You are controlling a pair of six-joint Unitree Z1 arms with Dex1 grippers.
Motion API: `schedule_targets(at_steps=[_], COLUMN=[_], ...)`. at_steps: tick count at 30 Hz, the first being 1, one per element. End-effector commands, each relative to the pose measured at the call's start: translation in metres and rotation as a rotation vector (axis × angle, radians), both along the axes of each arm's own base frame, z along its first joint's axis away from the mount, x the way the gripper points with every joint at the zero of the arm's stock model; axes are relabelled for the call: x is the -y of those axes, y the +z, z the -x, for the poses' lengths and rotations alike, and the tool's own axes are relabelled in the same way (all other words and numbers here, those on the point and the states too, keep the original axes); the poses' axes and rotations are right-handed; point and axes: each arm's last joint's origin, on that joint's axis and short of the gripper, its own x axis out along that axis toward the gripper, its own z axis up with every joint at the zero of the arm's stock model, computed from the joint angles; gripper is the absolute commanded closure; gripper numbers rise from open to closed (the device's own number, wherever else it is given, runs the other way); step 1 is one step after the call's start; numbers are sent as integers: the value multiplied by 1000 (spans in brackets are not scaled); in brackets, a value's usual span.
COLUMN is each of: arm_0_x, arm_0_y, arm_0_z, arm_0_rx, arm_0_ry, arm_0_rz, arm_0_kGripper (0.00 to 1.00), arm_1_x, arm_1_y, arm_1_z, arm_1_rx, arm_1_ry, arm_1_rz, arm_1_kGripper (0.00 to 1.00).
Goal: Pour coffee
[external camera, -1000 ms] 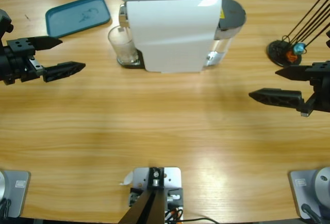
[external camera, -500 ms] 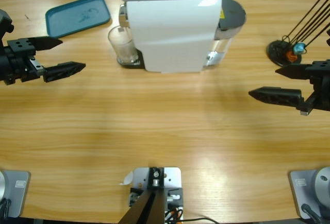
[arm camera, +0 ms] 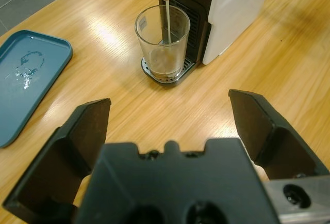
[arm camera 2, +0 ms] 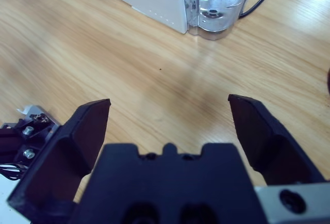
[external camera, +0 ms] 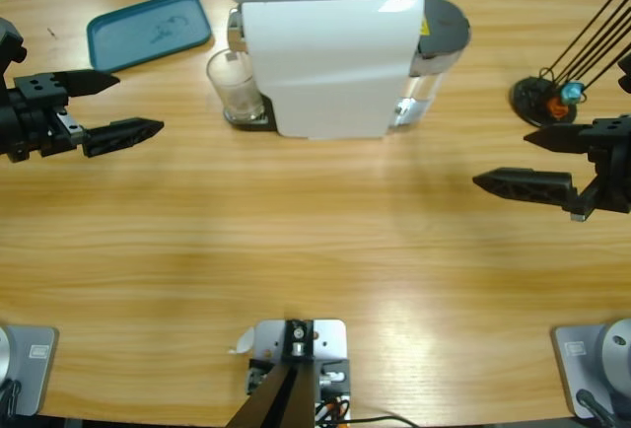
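The table (external camera: 315, 250) carries the machine (external camera: 330, 48) at twelve o'clock, a tray (external camera: 148, 29) at ten. The glass (external camera: 232, 88) stands under the spout, at the machine's nine o'clock; a thin stream falls into it, and the coffee (arm camera: 164, 66) looks a shallow pale layer. The left gripper (external camera: 104, 105) waits spread wide at nine, the right gripper (external camera: 532, 160) likewise at three, both empty. Best approach: wait for the stream to stop, then close low around the glass, keeping it upright.
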Motion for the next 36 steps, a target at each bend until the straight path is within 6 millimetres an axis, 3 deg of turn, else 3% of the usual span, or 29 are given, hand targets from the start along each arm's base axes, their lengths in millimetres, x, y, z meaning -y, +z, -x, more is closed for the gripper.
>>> schedule_targets(at_steps=[1,36], arm_0_x=[1,-8], arm_0_y=[-14,-14], arm_0_z=[0,-6], arm_0_rx=[-49,-45], arm_0_ry=[11,72], arm_0_rz=[-27,-34], arm_0_kGripper=[0,0], arm_1_x=[-3,-3], arm_1_y=[-15,-17], arm_1_z=[-2,2], arm_1_rx=[-48,-40], arm_1_ry=[-9,-11], arm_1_rz=[39,45], arm_1_kGripper=[0,0])
